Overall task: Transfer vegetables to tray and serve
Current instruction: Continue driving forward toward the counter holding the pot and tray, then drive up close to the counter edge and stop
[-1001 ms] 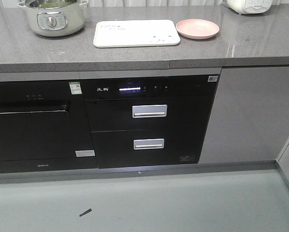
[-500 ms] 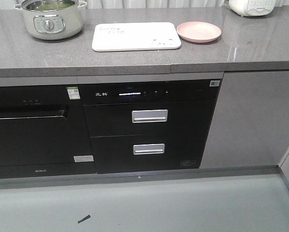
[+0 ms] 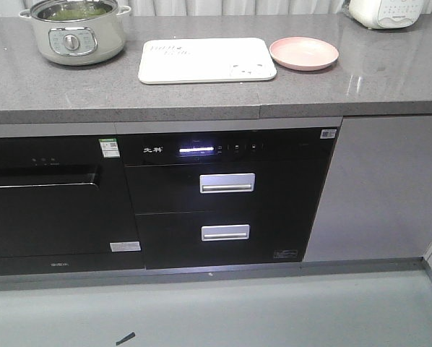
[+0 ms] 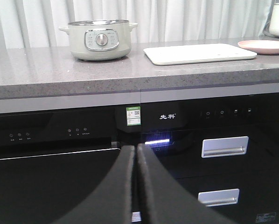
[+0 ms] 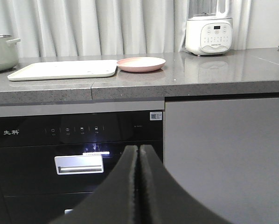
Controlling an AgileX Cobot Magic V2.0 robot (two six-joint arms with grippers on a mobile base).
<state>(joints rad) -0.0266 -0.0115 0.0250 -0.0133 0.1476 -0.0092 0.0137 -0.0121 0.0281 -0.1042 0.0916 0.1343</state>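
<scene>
The cream-white tray (image 3: 206, 60) lies flat on the grey counter; it also shows in the left wrist view (image 4: 199, 53) and the right wrist view (image 5: 64, 69). Green vegetables (image 3: 74, 11) lie inside a pale green electric pot (image 3: 76, 37) at the counter's far left; the pot also shows in the left wrist view (image 4: 100, 39). My left gripper (image 4: 136, 149) is shut and empty, low in front of the black appliances. My right gripper (image 5: 139, 150) is shut and empty, below counter height. Neither gripper shows in the front view.
A round pink plate (image 3: 303, 53) sits right of the tray. A white rice cooker (image 5: 208, 36) stands at the back right. Black built-in appliances with two silver drawer handles (image 3: 227, 183) sit under the counter (image 3: 346, 79). A small dark scrap (image 3: 125, 337) lies on the floor.
The front view has shifted: the counter, pot, tray and plate sit lower in frame, and more of the pot's green contents show.
</scene>
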